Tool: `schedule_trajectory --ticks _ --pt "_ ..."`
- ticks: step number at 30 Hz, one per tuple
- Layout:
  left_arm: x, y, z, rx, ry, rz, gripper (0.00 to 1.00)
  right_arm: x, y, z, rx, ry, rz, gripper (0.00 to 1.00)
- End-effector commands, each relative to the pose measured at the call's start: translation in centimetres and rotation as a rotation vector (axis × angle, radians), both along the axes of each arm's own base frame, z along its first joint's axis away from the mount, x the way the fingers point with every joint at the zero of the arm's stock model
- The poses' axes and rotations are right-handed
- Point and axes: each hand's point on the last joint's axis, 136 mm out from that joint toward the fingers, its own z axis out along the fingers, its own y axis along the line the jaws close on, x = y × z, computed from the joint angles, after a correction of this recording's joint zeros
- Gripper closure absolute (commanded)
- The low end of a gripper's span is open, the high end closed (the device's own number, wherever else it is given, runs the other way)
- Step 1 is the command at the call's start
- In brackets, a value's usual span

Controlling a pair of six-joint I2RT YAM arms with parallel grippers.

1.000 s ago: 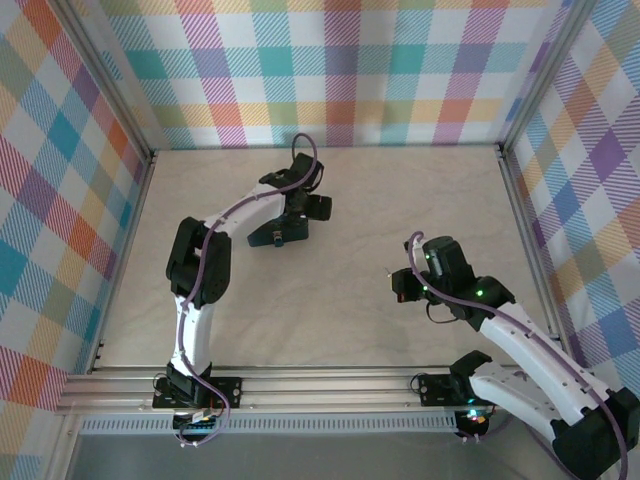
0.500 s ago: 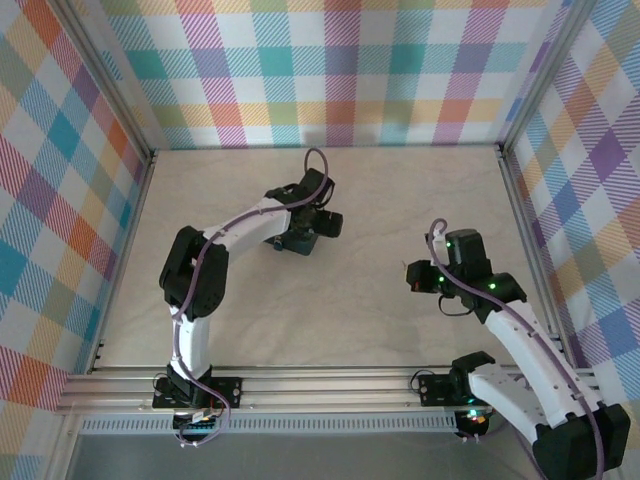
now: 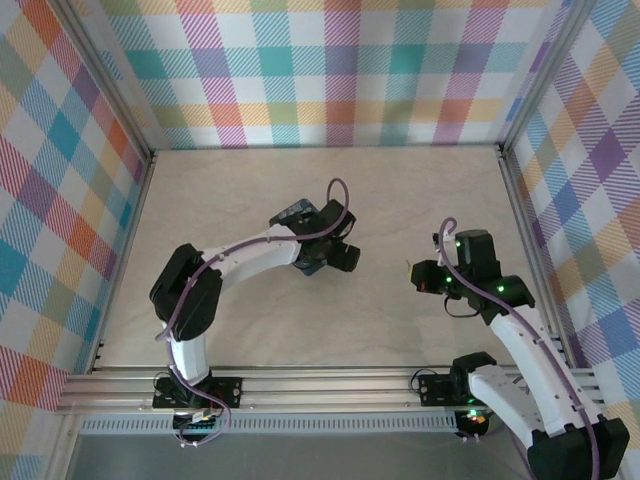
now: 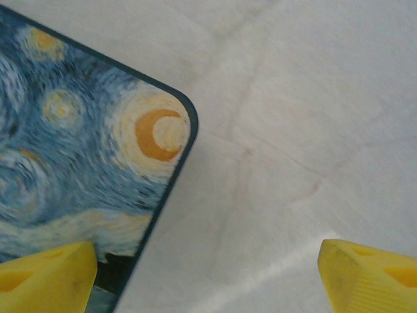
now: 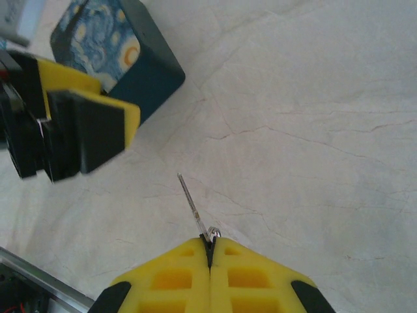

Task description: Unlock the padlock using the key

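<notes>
Key (image 5: 193, 205) pinched in right jaws; left jaws wide over starry box (image 4: 78, 150) corner.

The box (image 4: 78, 150) right by the left claw (image 4: 207, 277) is a swirly blue painting with yellow-orange stars and a crescent moon, plus dark teal sides. Both claws have bright yellow fingers (image 4: 368, 274), with black on their outer sides. The key (image 5: 191, 195) at the tip of the right claw (image 5: 210, 251) is silvery. The desk (image 3: 400, 200) is cream with faint brownish veins. The walls (image 3: 330, 70) are pastel plaid, and the arms (image 3: 250, 262) are white and black.
</notes>
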Motion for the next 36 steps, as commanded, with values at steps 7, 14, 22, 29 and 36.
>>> schedule_trajectory --ticks 7,14,22,29,36 --pt "-1.8 -3.7 1.7 -0.137 0.034 -0.029 0.12 0.0 -0.4 3.2 -0.002 -0.065 -0.009 0.97" --pt "0.0 -4.9 2.3 -0.126 -0.005 -0.028 0.11 -0.1 -0.5 3.2 -0.008 -0.059 -0.012 0.97" --pt "1.0 -1.0 4.2 -0.043 -0.073 0.035 0.09 0.1 -0.4 2.6 -0.008 -0.049 -0.011 0.97" --pt "1.2 3.0 2.6 0.038 -0.048 0.11 0.09 0.3 -0.4 2.4 -0.013 -0.048 -0.011 0.97" --pt "-0.6 3.5 -0.2 0.092 0.02 0.078 0.1 0.6 -0.4 2.4 -0.015 -0.046 -0.017 0.97"
